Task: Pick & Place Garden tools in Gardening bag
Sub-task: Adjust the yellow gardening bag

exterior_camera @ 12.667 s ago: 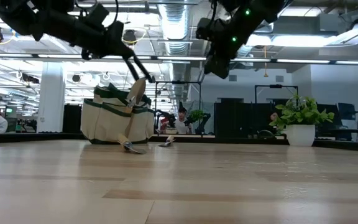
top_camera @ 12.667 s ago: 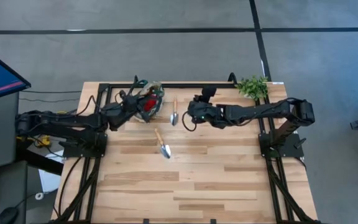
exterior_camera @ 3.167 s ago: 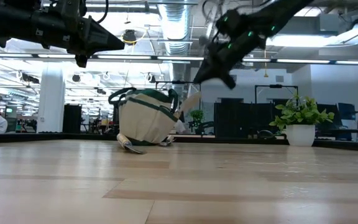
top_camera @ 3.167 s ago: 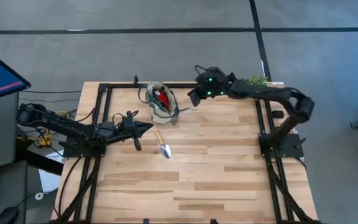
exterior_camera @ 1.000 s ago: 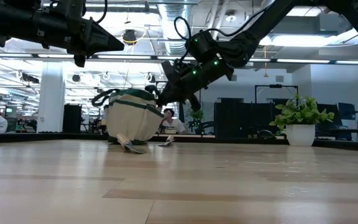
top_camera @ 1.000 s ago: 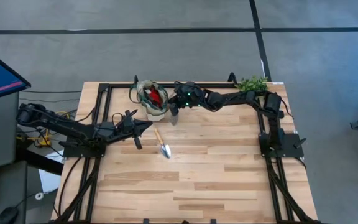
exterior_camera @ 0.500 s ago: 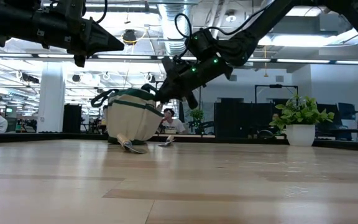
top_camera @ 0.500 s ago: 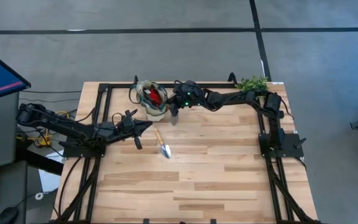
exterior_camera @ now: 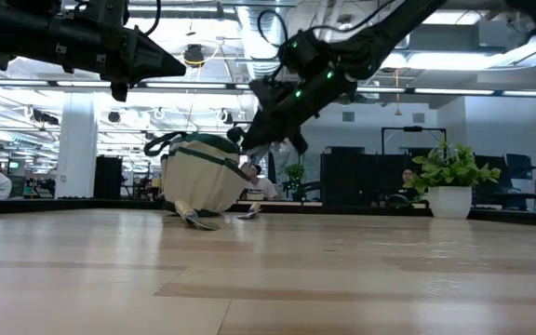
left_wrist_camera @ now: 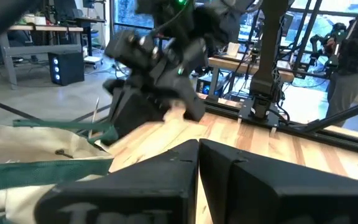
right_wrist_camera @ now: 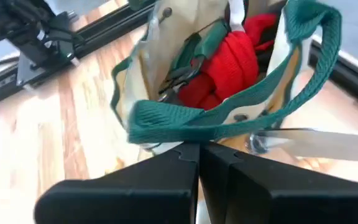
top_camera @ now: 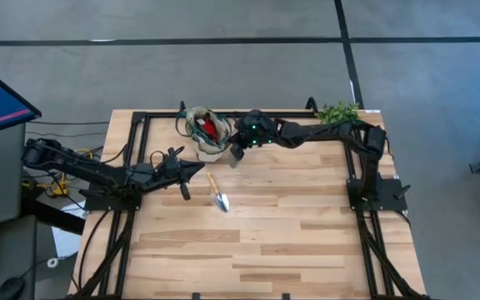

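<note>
Right gripper [top_camera: 237, 150] sits at the far side of the table [top_camera: 307, 242], fingers [right_wrist_camera: 135, 186] pressed together. In the right wrist view the tips sit right under the green-trimmed rim of the gardening bag [top_camera: 204, 132], with a silver trowel blade [right_wrist_camera: 316, 142] lying just beside the tips against the bag's outer wall. Whether the fingers pinch the trim or merely touch it, cannot tell. The bag mouth opens away from the fingertips; a red glove [right_wrist_camera: 229, 59] and dark shears handles show inside.

Loose trowel [top_camera: 217, 192] lies on the open table on the near side of the bag, apart from both grippers. Its wooden handle points back toward the bag, blade toward the near edge, so the long axis runs roughly near-to-far with a slight slant.

Left gripper [top_camera: 197, 169] hangs above the table, fingers [left_wrist_camera: 166, 186] shut and empty, tips pointing toward the bag and the right gripper. The loose trowel lies just off to the near side of those tips, clearly closer to them than to the right gripper.

Judgement: the left arm is better placed for that trowel. It would need to open, swing a little toward the near side and drop across the handle, crossways to the tool's long axis.

The second trowel at the bag's wall looks not fully inside yet.
</note>
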